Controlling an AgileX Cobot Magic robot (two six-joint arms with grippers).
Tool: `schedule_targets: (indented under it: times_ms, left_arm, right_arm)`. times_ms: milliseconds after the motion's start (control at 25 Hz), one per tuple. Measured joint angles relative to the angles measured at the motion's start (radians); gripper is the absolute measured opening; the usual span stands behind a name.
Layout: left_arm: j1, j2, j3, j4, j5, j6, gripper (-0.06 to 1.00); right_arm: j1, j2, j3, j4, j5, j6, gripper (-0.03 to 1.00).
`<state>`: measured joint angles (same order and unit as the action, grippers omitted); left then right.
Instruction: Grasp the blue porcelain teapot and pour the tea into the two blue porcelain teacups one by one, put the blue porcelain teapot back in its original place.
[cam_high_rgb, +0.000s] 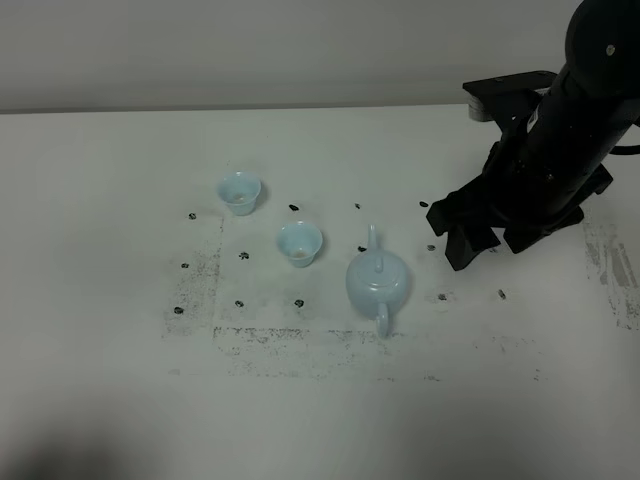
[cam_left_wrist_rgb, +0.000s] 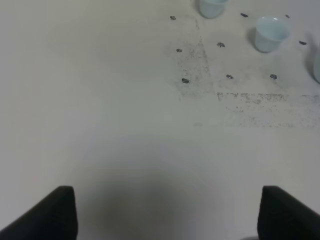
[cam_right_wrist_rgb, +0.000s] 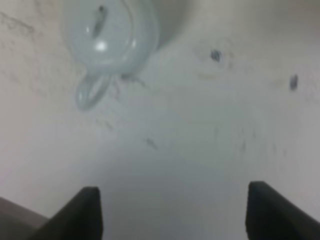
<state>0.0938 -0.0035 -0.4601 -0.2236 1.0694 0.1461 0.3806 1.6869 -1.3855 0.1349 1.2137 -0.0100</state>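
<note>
The blue porcelain teapot (cam_high_rgb: 376, 283) stands on the white table, spout pointing away and loop handle toward the front; in the right wrist view the teapot (cam_right_wrist_rgb: 107, 32) is blurred and only partly in view. Left of it stand the two blue porcelain teacups, the nearer teacup (cam_high_rgb: 299, 243) and the farther teacup (cam_high_rgb: 239, 192), both upright. My right gripper (cam_high_rgb: 492, 242) hovers open to the right of the teapot, apart from it, with nothing between its fingers (cam_right_wrist_rgb: 87, 212). My left gripper (cam_left_wrist_rgb: 167, 212) is open over bare table, well short of the nearer teacup (cam_left_wrist_rgb: 270, 33).
Small black dots (cam_high_rgb: 299, 302) and a scuffed dark rectangle outline (cam_high_rgb: 300, 345) mark the table around the pottery. A pale wall runs behind the table's far edge (cam_high_rgb: 250, 108). A scuffed patch (cam_high_rgb: 620, 270) lies at the right edge.
</note>
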Motion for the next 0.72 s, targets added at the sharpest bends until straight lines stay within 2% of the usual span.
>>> schedule_targets:
  times_ms: [240,400,560,720]
  left_arm:
    - [0.0,0.0,0.0,0.0,0.0,0.0,0.7]
    - [0.0,0.0,0.0,0.0,0.0,0.0,0.7]
    - [0.0,0.0,0.0,0.0,0.0,0.0,0.7]
    - [0.0,0.0,0.0,0.0,0.0,0.0,0.7]
  right_arm:
    - [0.152,-0.171,0.206,-0.038,-0.002,0.195,0.58]
    - [0.229,-0.233,0.347,-0.058,-0.151,0.358,0.58]
    - [0.231,-0.201,0.369,-0.063,-0.266,0.393,0.58]
    - [0.231,-0.101,0.291,-0.096,-0.263,0.414,0.58]
